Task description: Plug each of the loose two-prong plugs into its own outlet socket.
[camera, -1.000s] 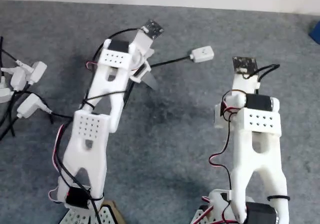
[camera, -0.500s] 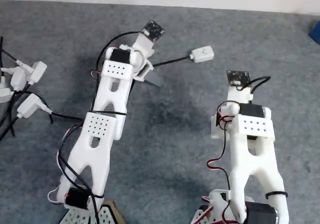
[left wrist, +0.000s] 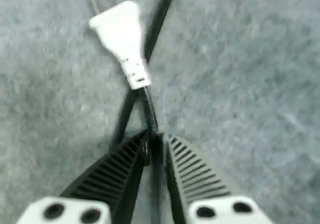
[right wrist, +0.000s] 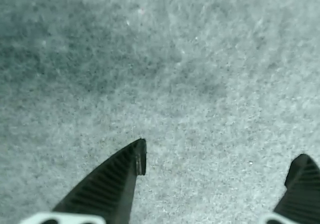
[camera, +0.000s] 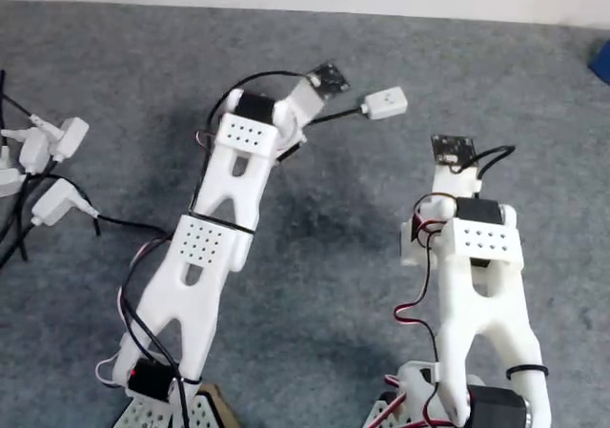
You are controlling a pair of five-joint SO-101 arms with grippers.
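A loose white two-prong plug [left wrist: 122,34] lies on the grey carpet, its prongs pointing away from my left gripper [left wrist: 156,140]. Its black cable [left wrist: 148,109] runs back between the ribbed fingers, which are shut on it just behind the plug. In the high view an outlet socket lies at the back centre, to the right of the left arm's wrist [camera: 303,104]. My right gripper [right wrist: 220,156] stands open above bare carpet with nothing between its fingers. The right arm [camera: 477,242] stays at the right, short of the plug.
A cluster of white plugs and sockets [camera: 48,152] with black cables lies at the left edge. A second black cable [left wrist: 162,9] crosses beside the plug. A blue object [camera: 602,61] shows at the far right edge. Grey carpet [camera: 362,228] covers the table.
The left arm has swung right toward the plug, and its open finger no longer shows. The right arm came down slightly and then stayed still.
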